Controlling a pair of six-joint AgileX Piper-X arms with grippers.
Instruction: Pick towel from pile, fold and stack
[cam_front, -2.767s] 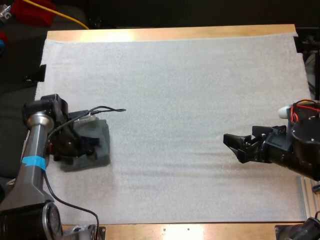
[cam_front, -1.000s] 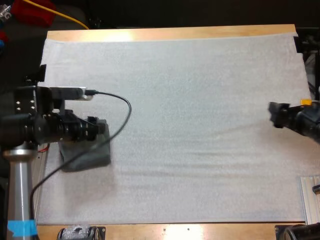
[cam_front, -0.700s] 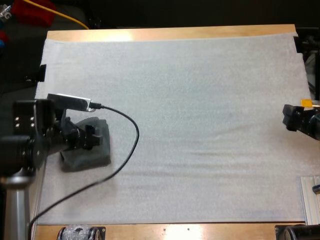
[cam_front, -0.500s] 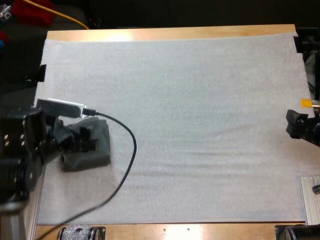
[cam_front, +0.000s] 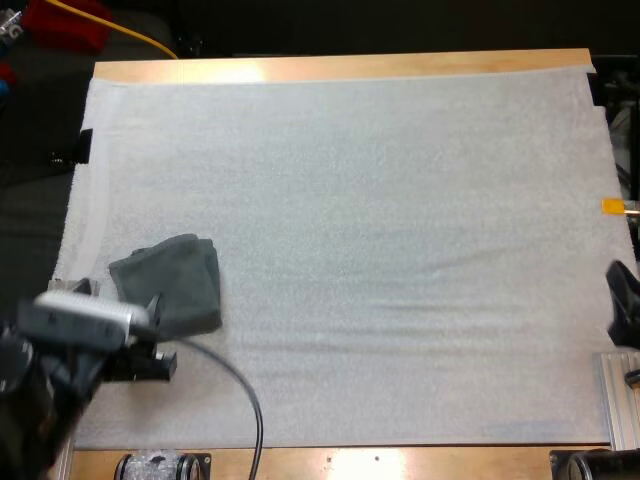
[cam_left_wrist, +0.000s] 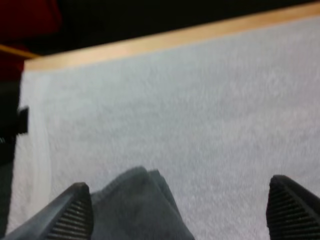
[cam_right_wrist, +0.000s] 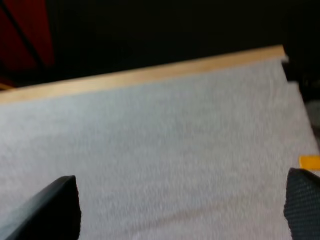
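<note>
The folded towel (cam_front: 170, 285) lies flat at the mat's (cam_front: 400, 250) left side. The left pincer (cam_left_wrist: 182, 207) hangs over its near edge, spread wide and empty (the right pincer (cam_right_wrist: 180, 205), well apart, likewise). Both are already well clear, so no finger drags the fold.

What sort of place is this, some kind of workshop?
Likely a robot lab's test bench: a wooden table covered by a white mat, a left claw and right claw, both open, and a grey-green towel lying on it.
</note>
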